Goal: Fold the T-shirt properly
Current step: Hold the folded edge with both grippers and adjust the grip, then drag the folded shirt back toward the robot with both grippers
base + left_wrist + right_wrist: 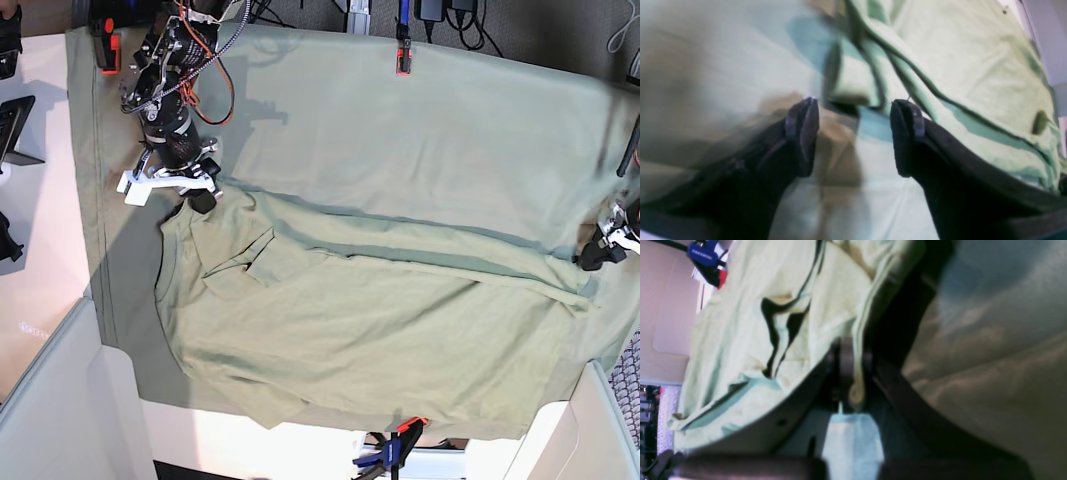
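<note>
The pale green T-shirt lies spread and creased across the green tablecloth, with a long fold line along its upper edge. My right gripper is at the shirt's upper left corner. In the right wrist view the gripper is shut on a thin hemmed edge of the T-shirt. My left gripper is at the far right, just above the shirt's right end. In the left wrist view this gripper is open and empty over cloth, with the T-shirt to its right.
Orange clamps pin the tablecloth at the back edge. A blue and orange clamp holds the front edge, and one clamp shows in the right wrist view. White panels stand at the front left and front right corners.
</note>
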Controlling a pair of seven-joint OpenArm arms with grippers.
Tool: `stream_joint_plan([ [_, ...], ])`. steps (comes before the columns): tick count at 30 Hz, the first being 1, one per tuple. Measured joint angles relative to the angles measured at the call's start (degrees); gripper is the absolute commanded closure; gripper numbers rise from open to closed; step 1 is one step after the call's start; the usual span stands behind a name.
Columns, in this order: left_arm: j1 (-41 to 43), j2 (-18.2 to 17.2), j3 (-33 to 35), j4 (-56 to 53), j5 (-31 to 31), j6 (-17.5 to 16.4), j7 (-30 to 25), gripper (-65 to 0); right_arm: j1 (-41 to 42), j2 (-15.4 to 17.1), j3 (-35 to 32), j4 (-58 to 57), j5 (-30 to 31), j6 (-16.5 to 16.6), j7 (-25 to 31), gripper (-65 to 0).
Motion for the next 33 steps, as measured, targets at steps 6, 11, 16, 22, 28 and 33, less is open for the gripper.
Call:
stream_joint_plan([
  [6,-2.5,2.7,0.0,0.0,1.5,0.0,0.0,-37.6,0.0,0.0,-0.2,0.0,0.0,0.0,0.0,0.0],
  [11,-3.9,4.9,0.0,0.0,4.6,7.1,-0.9,-37.6,0.0,0.0,-0.3,0.0,0.0,0.0,0.0,0.0],
  [16,-3.9,4.9,0.0,0.0,6.8,8.0,-2.7,-37.5,-0.7,0.0,-0.3,0.0,0.0,0.2,0.0,0.0],
  [22,-3.9,6.6,0.0,0.0,8.6,8.4,-4.2,-9.9,-0.9,0.0,-0.3,0.0,0.0,0.2,0.0,0.0],
  [28,-4.0,7.1,0.0,0.0,13.2,3.9,-4.5,0.0,-1.0,0.0,-0.3,0.0,0.5,0.2,0.0,0.0],
  [33,-3.8,4.7,0.0,-0.1,8.4,-2.7,-1.0,0.0,-1.0,0.6,-0.5,0.1,4.8,0.3,-0.5,0.0],
])
